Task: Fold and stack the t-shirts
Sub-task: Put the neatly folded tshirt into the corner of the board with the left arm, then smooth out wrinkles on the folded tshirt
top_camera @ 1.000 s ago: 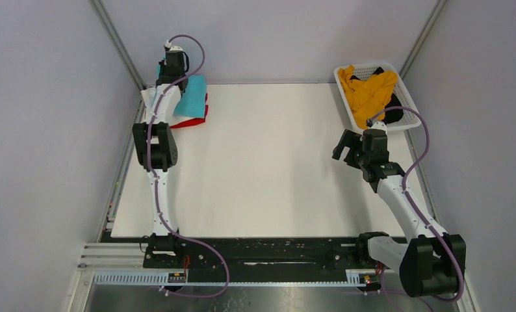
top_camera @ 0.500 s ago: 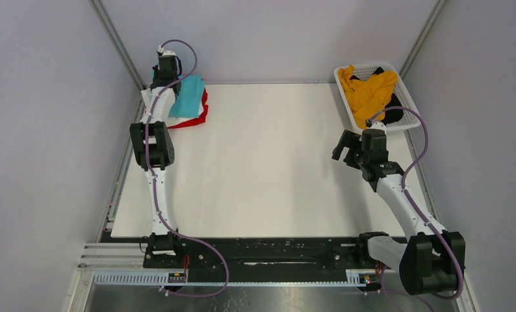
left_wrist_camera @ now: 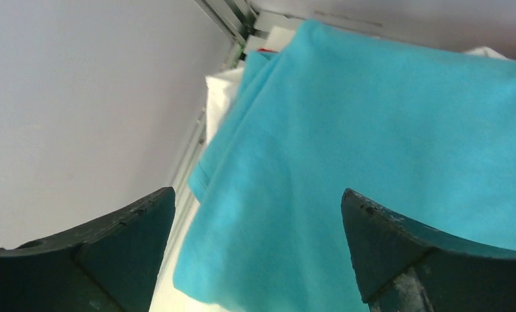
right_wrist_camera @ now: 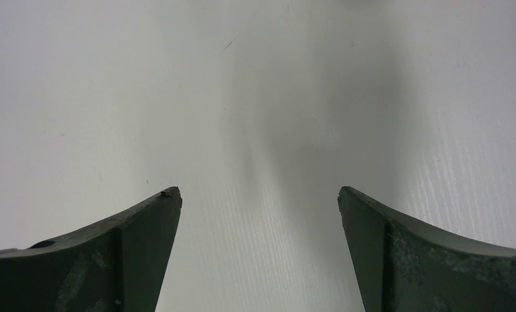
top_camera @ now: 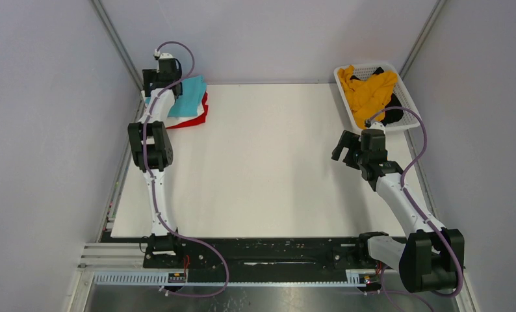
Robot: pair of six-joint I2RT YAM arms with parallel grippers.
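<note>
A folded teal t-shirt (top_camera: 190, 96) tops a stack at the table's far left corner, with a red t-shirt (top_camera: 193, 119) under it. A white t-shirt (left_wrist_camera: 219, 97) edge peeks out beside the teal t-shirt (left_wrist_camera: 372, 149) in the left wrist view. My left gripper (top_camera: 156, 90) hovers over the stack's left edge. That gripper (left_wrist_camera: 257, 195) is open, and nothing lies between its fingers. A mustard yellow t-shirt (top_camera: 370, 91) and a black t-shirt (top_camera: 393, 114) lie crumpled in the basket. My right gripper (top_camera: 344, 148) stands open over bare table (right_wrist_camera: 258, 194).
The white mesh basket (top_camera: 408, 97) sits at the table's far right corner, just behind my right arm. Grey walls with metal corner posts (top_camera: 116, 39) close in the table on three sides. The white table top (top_camera: 262, 162) spreads between the arms.
My left gripper has opened and let go of the teal t-shirt, which now rests on the stack. The left wrist shifted slightly back and left. The right arm has not moved.
</note>
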